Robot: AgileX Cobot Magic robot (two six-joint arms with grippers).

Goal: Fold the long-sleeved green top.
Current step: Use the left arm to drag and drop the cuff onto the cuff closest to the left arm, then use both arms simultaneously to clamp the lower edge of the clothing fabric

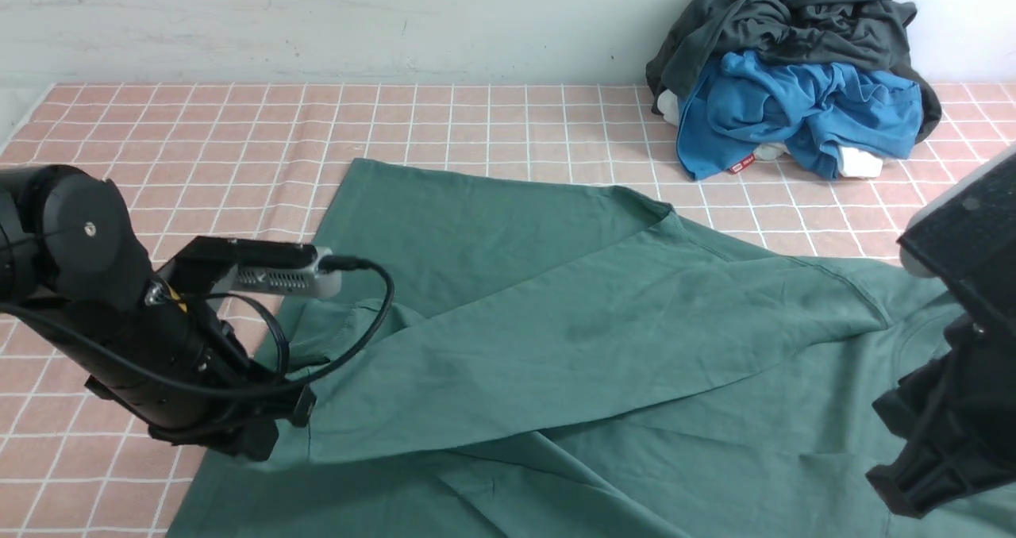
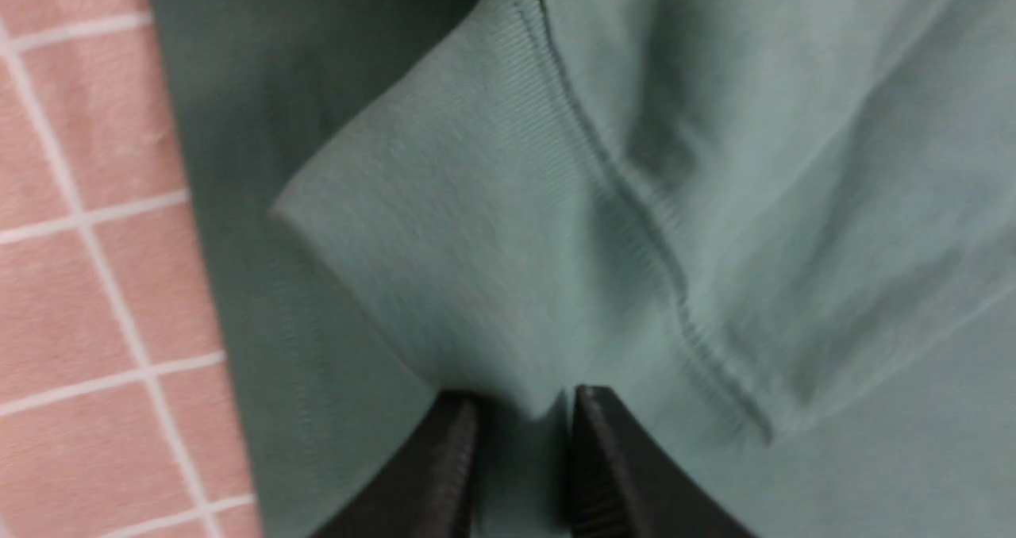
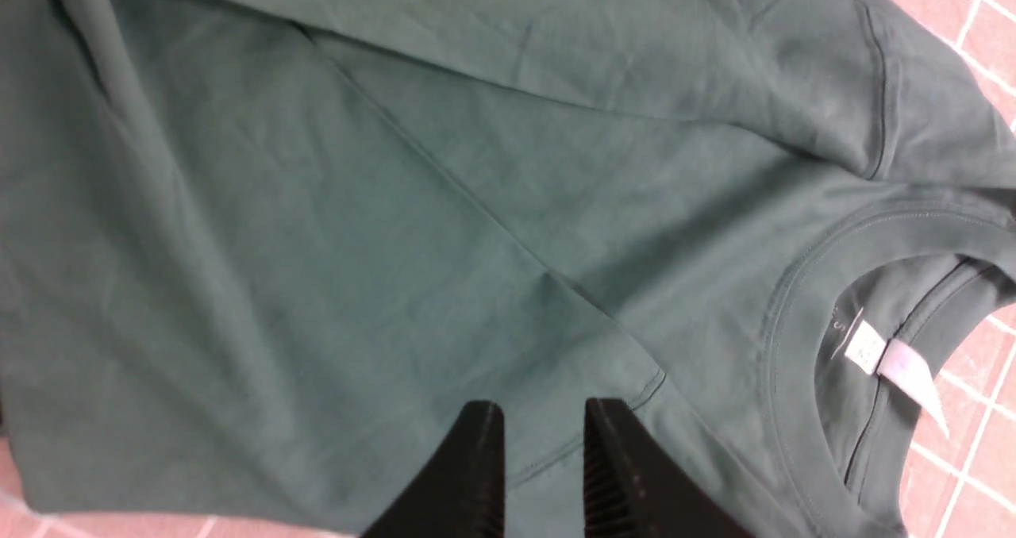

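Note:
The green long-sleeved top (image 1: 508, 228) lies spread over the table. One sleeve (image 1: 595, 340) is folded across the body toward the left. Its ribbed cuff (image 2: 444, 228) rests just ahead of my left gripper (image 2: 524, 399). That gripper's jaws stand apart, and the cuff's corner sits loose at their tips. My left gripper is visible in the front view. My right gripper (image 3: 544, 407) hovers open over flat fabric, near the crew neck (image 3: 794, 300) and its white label (image 3: 889, 359). Nothing lies between its fingers.
A pile of clothes sits at the back right against the wall: a dark charcoal garment (image 1: 794, 14) over a bright blue one (image 1: 794, 109). A pink checked cloth (image 1: 198, 141) covers the table. My right arm (image 1: 952, 363) stands over the top's right end.

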